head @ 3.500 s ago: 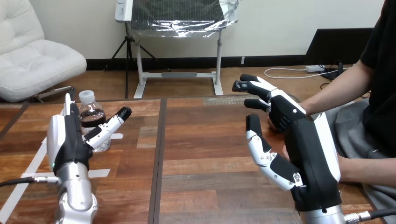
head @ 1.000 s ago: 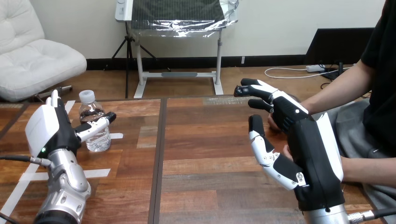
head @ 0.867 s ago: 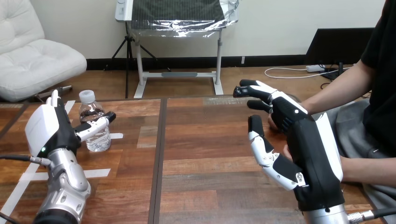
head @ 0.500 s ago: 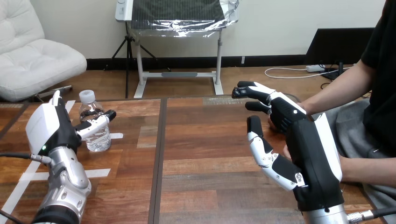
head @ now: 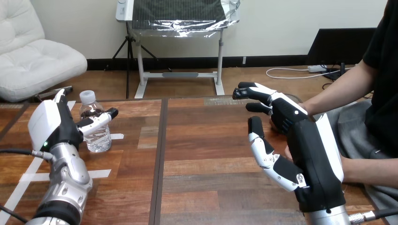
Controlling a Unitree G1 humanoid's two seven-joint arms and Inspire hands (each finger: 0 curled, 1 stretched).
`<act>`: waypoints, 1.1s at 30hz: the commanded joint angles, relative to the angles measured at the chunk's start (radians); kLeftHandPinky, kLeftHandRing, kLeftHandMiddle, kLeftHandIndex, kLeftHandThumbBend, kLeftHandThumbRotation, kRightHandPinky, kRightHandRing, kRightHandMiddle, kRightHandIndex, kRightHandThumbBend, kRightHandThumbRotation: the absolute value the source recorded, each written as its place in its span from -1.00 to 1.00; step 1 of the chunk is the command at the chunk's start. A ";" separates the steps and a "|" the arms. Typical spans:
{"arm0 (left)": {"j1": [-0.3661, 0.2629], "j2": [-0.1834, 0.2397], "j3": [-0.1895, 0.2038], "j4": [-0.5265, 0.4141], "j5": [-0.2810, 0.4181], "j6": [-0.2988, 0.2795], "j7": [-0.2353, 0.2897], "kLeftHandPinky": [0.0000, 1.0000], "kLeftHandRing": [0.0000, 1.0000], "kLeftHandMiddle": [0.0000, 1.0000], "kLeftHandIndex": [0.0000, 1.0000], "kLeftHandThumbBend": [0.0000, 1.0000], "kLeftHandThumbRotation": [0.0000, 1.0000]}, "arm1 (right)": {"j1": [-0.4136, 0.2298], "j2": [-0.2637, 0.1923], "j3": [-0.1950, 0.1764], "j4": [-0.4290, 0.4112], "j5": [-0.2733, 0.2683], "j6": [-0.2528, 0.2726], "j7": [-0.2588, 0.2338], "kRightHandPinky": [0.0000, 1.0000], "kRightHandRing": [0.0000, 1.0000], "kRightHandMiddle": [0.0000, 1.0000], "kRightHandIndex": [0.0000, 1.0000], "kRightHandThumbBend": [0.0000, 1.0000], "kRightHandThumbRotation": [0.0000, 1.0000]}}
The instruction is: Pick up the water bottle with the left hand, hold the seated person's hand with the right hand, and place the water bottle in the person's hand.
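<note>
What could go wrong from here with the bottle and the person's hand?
1. The water bottle stands upright with the left robot hand right beside it; a sideways push could tip it over.
2. The right robot hand covers most of the person's hand, so a misjudged hold might pinch it.

Your bottle [head: 98, 139] is small, of clear plastic with a white cap. It stands upright on the left part of the table [head: 206, 140], near the far edge, just beside a strip of white tape [head: 116, 136]. The thumb of the left hand [head: 47, 125] crosses in front of the bottle's shoulder; you cannot tell whether it touches. The person's hand [head: 271, 123] is at the table's right side, well apart from the bottle. It is mostly hidden behind the outstretched fingers of the right hand [head: 312, 150], so you cannot tell its pose or any contact
</note>
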 commanded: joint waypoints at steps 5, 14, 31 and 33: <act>-0.102 0.016 -0.016 0.019 -0.015 -0.020 -0.035 0.50 0.70 0.77 0.73 0.81 -0.06 | -0.065 -0.013 -0.015 0.006 0.006 -0.027 0.006 0.39 0.58 0.61 0.38 -0.85 -1.00; -0.125 0.015 -0.029 0.042 -0.010 -0.003 -0.063 0.49 0.68 0.76 0.73 0.78 -0.07 | -0.064 -0.015 -0.018 0.002 0.004 -0.025 0.006 0.34 0.56 0.60 0.38 -0.83 -1.00; -0.150 0.009 -0.054 0.074 -0.010 0.027 -0.084 0.50 0.71 0.77 0.75 0.76 -0.05 | -0.060 -0.018 -0.021 -0.008 0.020 -0.023 0.018 0.21 0.50 0.58 0.35 -0.80 -1.00; -0.153 0.008 -0.054 0.077 -0.012 0.029 -0.091 0.50 0.71 0.78 0.76 0.77 -0.05 | -0.059 -0.018 -0.022 -0.010 0.020 -0.023 0.017 0.19 0.49 0.58 0.35 -0.80 -1.00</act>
